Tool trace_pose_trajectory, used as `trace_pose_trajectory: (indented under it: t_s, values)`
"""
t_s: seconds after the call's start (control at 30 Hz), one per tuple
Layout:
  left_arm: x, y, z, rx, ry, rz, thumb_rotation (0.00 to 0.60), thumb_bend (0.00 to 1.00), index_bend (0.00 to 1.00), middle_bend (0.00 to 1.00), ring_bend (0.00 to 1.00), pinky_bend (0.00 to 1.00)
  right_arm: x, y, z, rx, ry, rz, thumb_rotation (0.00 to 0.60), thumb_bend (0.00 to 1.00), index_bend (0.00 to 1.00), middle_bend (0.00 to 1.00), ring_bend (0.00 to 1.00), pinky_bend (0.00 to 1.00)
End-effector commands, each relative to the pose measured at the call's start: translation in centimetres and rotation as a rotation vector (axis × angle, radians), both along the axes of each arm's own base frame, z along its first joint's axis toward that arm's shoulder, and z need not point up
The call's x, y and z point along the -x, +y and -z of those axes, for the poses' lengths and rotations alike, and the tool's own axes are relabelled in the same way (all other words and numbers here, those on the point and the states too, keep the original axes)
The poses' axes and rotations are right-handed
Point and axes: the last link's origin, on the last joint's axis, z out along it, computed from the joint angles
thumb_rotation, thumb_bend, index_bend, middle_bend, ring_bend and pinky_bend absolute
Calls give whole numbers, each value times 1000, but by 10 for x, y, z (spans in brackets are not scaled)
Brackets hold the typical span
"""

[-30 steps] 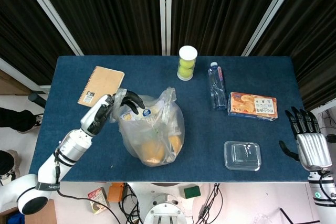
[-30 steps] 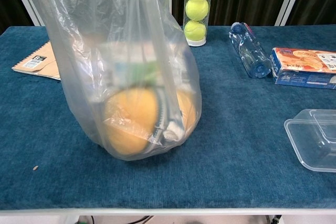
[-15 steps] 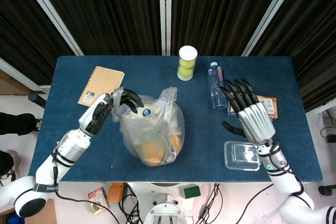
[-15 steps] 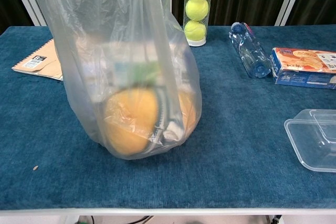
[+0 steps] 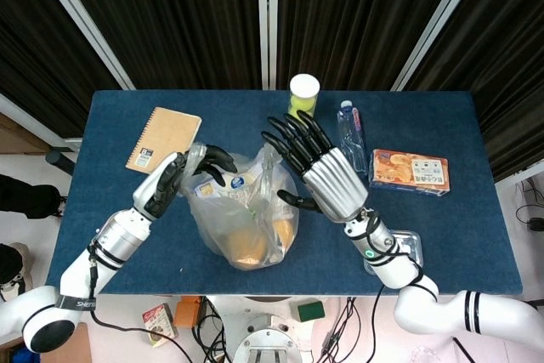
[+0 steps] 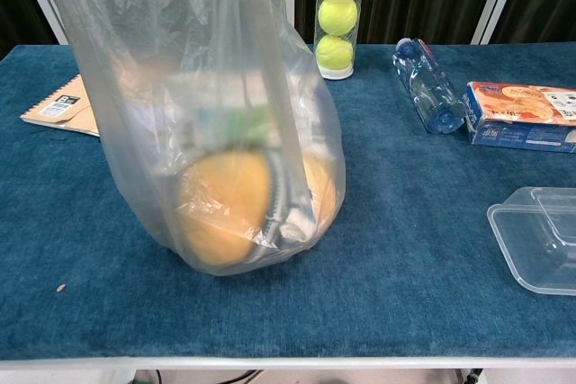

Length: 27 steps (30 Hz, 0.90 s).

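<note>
Clear thin plastic bag (image 5: 245, 214) with orange round fruits inside stands near the front middle of the blue cloth table (image 5: 127, 235). The left hand (image 5: 174, 180) pinches the bag's upper left edge and holds it up. The right hand (image 5: 319, 172), which one second ago was low beside the table's right edge, has now come up over the bag's right side, its fingers spread wide and holding nothing. It seems to be coming for the other side of the bag's mouth. Behind it stand the tube of yellow tennis balls (image 6: 337, 24) and the lying clear water bottle (image 6: 427, 87), so room there is narrow; the front is free.
</note>
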Motion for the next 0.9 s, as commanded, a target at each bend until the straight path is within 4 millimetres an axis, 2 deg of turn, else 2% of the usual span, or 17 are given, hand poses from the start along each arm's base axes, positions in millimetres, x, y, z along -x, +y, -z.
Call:
trace_pose_trajectory:
  t_s: [0.03,0.37,0.9]
  values:
    - [0,0,0,4,2,-1,23,0,324,368,313,435,-6,-1,0,-7,-17,-2,600,103,0,0,0,0]
    - [-3,0,5,30,15,0,25,0,325,367,314,435,-32,-9,6,-7,-41,-40,600,104,0,0,0,0]
    - [-7,0,16,64,38,3,24,0,325,365,313,429,-58,-25,-5,13,-112,-47,600,112,0,0,0,0]
